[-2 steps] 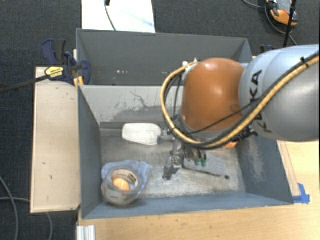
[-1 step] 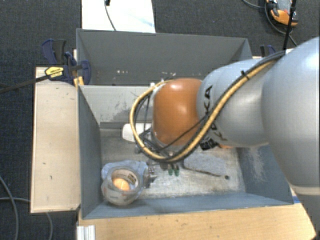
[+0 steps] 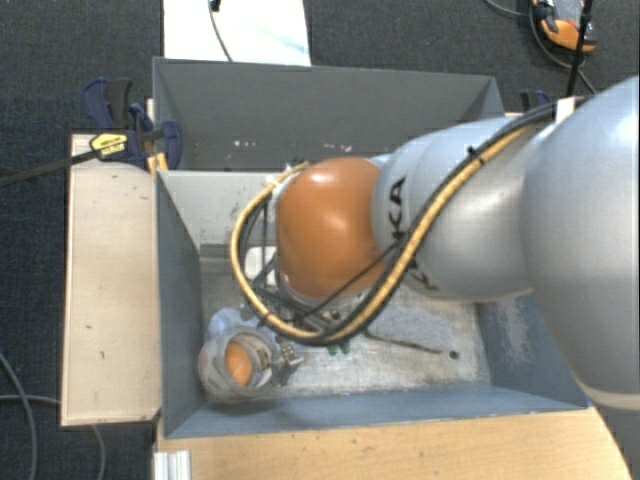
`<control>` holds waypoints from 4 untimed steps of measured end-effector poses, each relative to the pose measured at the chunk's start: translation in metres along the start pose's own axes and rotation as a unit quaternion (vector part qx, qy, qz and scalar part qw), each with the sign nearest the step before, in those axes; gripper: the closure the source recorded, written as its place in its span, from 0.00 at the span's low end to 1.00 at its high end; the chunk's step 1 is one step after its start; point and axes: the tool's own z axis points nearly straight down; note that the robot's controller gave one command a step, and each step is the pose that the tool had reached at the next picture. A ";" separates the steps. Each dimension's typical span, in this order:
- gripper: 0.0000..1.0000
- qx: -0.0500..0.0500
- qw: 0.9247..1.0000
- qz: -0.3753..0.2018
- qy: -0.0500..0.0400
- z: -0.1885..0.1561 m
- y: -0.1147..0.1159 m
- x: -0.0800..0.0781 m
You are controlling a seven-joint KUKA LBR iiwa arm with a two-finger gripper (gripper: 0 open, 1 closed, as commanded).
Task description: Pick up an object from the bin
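A clear plastic cup-like thing with an orange ball inside it (image 3: 238,366) lies in the bin's front left corner. My gripper (image 3: 284,360) reaches down just to the right of it, mostly hidden under the arm's orange cover, and its dark tip is close against the clear thing's right side. A thin black stick (image 3: 412,343) lies on the bin floor to the right of the gripper.
The arm and its orange cover hide the middle and right of the bin. A pale thing (image 3: 258,263) shows behind the looped cable near the left wall. A small green bit (image 3: 336,348) lies under the cover's edge.
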 end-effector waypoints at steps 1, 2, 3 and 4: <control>0.00 0.000 0.998 -0.069 -0.003 0.016 0.022 -0.017; 0.00 0.005 0.993 -0.115 0.010 0.068 0.027 -0.058; 1.00 0.002 0.964 -0.265 -0.020 0.063 0.030 -0.025; 1.00 0.002 0.964 -0.265 -0.020 0.063 0.030 -0.025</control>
